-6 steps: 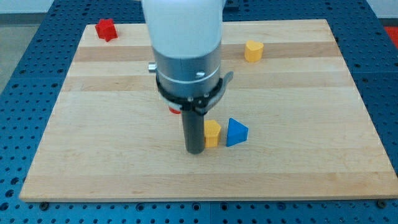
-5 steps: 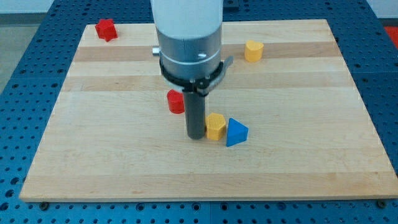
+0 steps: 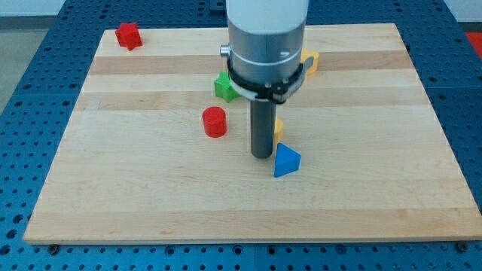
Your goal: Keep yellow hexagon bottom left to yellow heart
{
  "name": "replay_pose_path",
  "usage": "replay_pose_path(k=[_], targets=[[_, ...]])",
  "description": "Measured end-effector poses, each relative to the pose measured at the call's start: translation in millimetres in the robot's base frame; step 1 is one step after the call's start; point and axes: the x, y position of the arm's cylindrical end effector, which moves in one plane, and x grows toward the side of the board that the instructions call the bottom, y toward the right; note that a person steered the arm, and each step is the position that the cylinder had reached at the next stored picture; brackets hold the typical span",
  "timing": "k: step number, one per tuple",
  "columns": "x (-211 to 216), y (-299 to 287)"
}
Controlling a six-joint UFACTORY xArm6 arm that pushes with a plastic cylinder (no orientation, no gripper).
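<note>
Change: compared with the earlier frames, my tip (image 3: 261,155) is now sitting further toward the view's right and a little higher, and the yellow hexagon (image 3: 278,129) is going with it, toward 1 o'clock.
Meaning for the task: the hexagon is coming closer to the yellow heart (image 3: 309,59), which is lying at about 1 o'clock from it, near the top edge of the wooden board (image 3: 422,150). So the hexagon is still well short of the heart, out toward its 7 o'clock; I am judging that more pushing is needed for the placing.
Tip state: I am carrying no gripper, only the dark rod; the tip is pressing at the hexagon's 8 o'clock side, and the rod is hiding most of the block.
Task thing: only a thin yellow edge of the hexagon is showing at the rod's right.
Others around: the blue triangular block (image 3: 285,160) is lying just at 3 o'clock of my tip; the red cylinder (image 3: 215,121) is at 10 o'clock, apart; the green block (image 3: 224,86) is partly hiding behind the arm; the red block (image 3: 129,35) is far at the top-left corner.
In the way: nothing is showing between hexagon and heart, though the arm is covering part of that stretch.
</note>
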Motion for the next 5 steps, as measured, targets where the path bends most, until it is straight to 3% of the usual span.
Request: replay_pose_path(k=[3, 5], targets=[[-54.0, 12.0], [-77.0, 64.8]])
